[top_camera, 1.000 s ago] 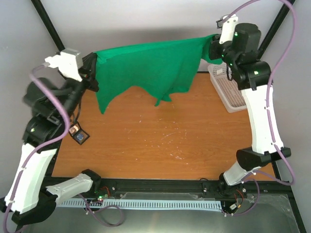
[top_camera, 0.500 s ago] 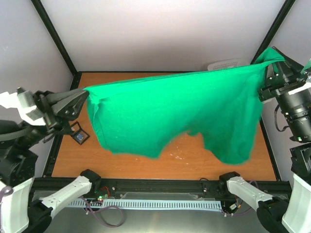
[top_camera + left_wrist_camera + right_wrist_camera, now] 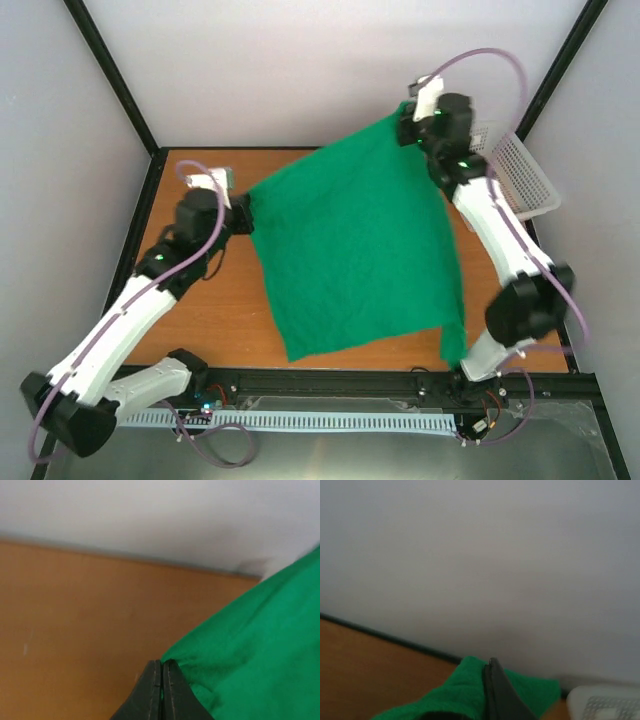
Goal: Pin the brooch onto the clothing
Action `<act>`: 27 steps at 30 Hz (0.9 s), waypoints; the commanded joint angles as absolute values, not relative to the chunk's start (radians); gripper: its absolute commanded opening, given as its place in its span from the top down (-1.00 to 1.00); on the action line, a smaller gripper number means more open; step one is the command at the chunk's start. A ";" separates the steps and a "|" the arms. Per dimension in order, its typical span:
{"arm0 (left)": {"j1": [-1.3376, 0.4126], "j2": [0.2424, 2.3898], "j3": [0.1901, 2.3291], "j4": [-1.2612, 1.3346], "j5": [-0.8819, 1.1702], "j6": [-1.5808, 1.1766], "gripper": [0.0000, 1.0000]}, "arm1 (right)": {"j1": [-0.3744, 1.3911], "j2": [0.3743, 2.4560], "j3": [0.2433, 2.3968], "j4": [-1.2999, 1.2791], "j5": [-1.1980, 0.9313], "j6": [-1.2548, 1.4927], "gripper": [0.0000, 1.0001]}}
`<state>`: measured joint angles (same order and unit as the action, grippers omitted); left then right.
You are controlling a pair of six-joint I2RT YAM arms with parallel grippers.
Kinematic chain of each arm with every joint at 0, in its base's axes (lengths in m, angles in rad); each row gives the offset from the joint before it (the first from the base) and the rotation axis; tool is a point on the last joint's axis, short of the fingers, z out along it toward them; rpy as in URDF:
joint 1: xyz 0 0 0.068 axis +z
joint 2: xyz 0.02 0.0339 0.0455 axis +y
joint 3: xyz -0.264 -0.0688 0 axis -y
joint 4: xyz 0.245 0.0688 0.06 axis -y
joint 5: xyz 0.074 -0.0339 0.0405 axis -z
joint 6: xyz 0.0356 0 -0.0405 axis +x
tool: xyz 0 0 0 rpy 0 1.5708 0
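The clothing (image 3: 360,250), a plain green T-shirt, stretches across the middle of the table between both arms, and its lower corner hangs near the front edge. At its left corner my left gripper (image 3: 245,213) is shut on the cloth. The left wrist view shows the jaws (image 3: 162,664) pressed together on the edge of the clothing (image 3: 250,650). My right gripper (image 3: 406,120) is shut on the far corner near the back wall. Green fabric (image 3: 455,690) bunches round those shut jaws (image 3: 490,664) in the right wrist view. The brooch is out of view.
A white mesh basket (image 3: 522,172) stands at the back right, just beyond the right arm. Bare wooden table (image 3: 200,310) shows left of the shirt, partly under the left arm. Black frame posts (image 3: 105,75) rise at the back corners.
Both arms have swung from holding the shirt stretched high near the camera down and towards the back wall. The shirt now is held lower, but still in the air over the table.
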<state>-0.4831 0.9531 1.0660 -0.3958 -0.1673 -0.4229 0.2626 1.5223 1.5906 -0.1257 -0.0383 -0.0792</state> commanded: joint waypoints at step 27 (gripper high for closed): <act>-0.294 0.806 0.639 -0.262 0.301 -0.736 -0.41 | 0.435 1.366 0.911 -0.486 -0.313 0.367 -1.00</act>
<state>-0.2981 0.7673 0.6434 -0.3832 0.0620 -0.7162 0.3511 1.3792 1.0294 -0.6029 -0.2127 0.2394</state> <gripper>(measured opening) 0.656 1.000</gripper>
